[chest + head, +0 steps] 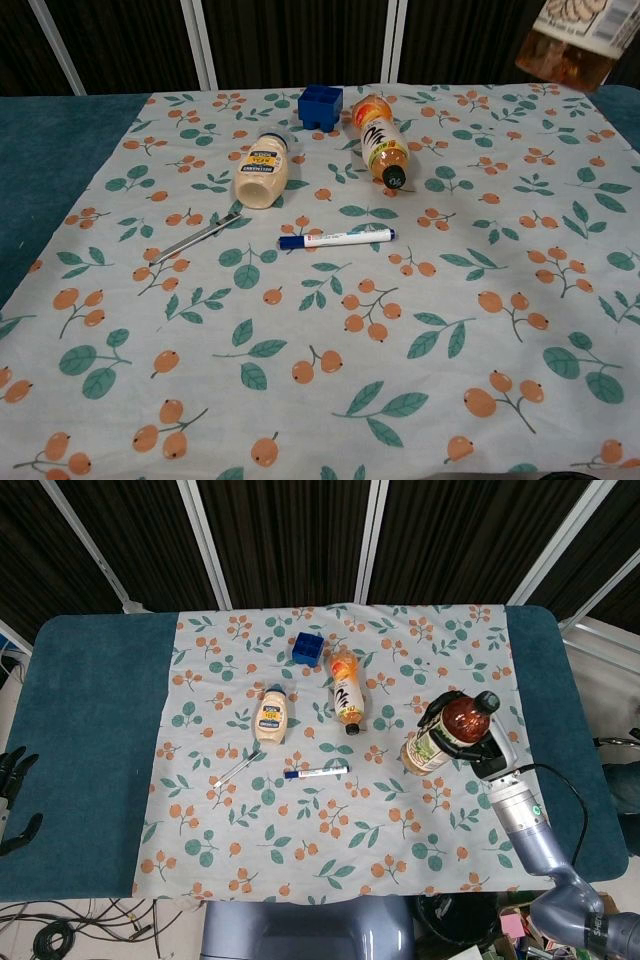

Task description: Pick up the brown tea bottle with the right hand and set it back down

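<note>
The brown tea bottle (447, 733) hangs in the air above the right side of the floral cloth (330, 810), tilted, cap up and to the right. My right hand (482, 752) grips it around the body. In the chest view only the bottle's lower end (572, 42) shows at the top right corner, well above the cloth; the hand itself is out of that frame. My left hand (12, 792) rests off the table's left edge, fingers apart and holding nothing.
An orange juice bottle (346, 691) lies on its side mid-cloth, a blue cube (307, 647) behind it. A mayonnaise bottle (271, 716), a blue-capped marker (315, 772) and a thin metal tool (236, 769) lie further left. Teal table (90, 730) borders the cloth.
</note>
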